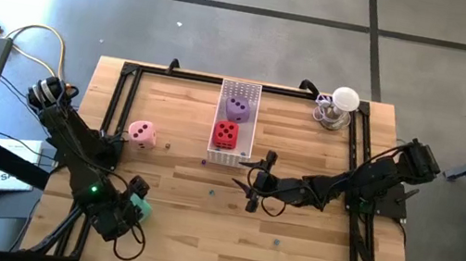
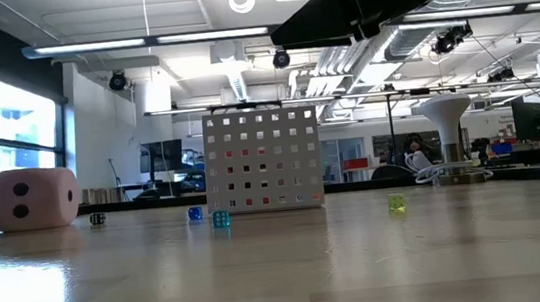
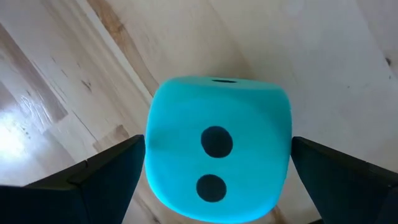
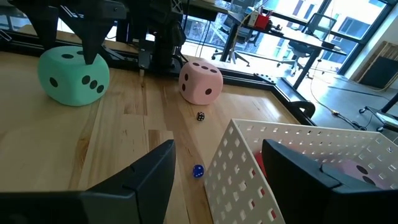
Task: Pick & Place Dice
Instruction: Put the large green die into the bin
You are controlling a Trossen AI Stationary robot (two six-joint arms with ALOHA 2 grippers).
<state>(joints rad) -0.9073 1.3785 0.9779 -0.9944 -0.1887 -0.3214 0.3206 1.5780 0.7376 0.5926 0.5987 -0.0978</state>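
Observation:
The green die (image 3: pixel 217 149) fills the left wrist view between my left gripper's (image 1: pixel 134 201) two fingers, near the table's near-left corner. The right wrist view shows this die (image 4: pixel 73 76) with fingers coming down on it. The pink die (image 1: pixel 142 133) rests on the table left of the white perforated tray (image 1: pixel 241 90). The purple die (image 1: pixel 237 108) and the red die (image 1: pixel 226 134) lie in the tray. My right gripper (image 1: pixel 255 183) is open above the table beside the tray's near end and touches nothing. My left gripper holds its two fingers open over the green die, one toward each of two opposite side faces (image 3: pixel 152 155). The fingers come from above, pointing down. The two-pip face looks up at the wrist camera. The die stands on the table.
Tiny dice lie scattered on the wood: a blue one (image 4: pixel 198 171) and a black one (image 4: pixel 200 116) near the tray, a yellow one (image 2: pixel 396 202) farther right. A white lamp-like stand (image 1: pixel 341 108) sits at the far right corner. A black frame (image 1: pixel 119 94) borders the table.

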